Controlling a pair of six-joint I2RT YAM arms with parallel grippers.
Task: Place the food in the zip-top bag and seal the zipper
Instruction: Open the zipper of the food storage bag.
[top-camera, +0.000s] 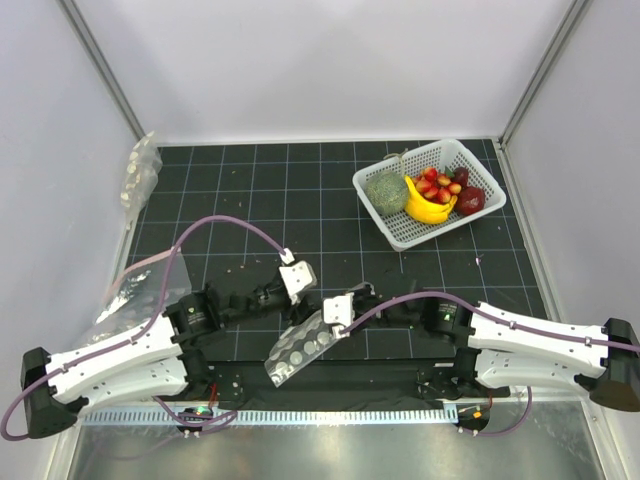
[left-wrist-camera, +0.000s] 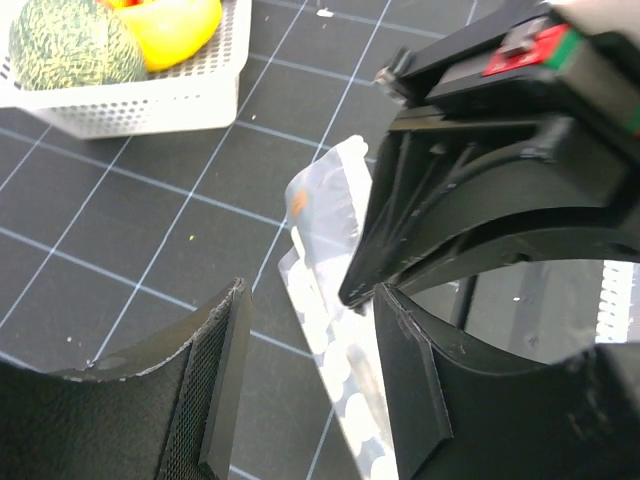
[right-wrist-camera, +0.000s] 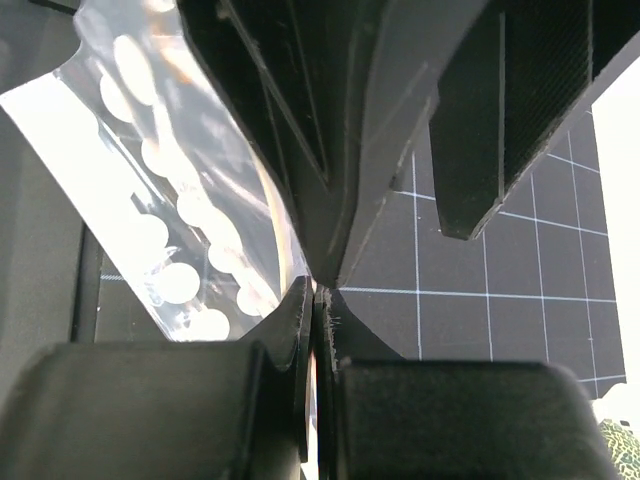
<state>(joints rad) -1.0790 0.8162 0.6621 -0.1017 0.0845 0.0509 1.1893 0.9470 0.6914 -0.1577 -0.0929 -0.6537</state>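
Zip-top bag (top-camera: 300, 350): clear, crinkly, white-dotted plastic

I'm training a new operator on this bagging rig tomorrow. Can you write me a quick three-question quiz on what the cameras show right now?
1. True or false: the food already lies inside the zip-top bag.
2. Fill in: the left gripper, close beside the bag, has its jaws ____.
3. What is pinching the bag's edge? A) the right gripper B) the left gripper C) nothing

Key:
1. False; it sits in the white basket.
2. open
3. A
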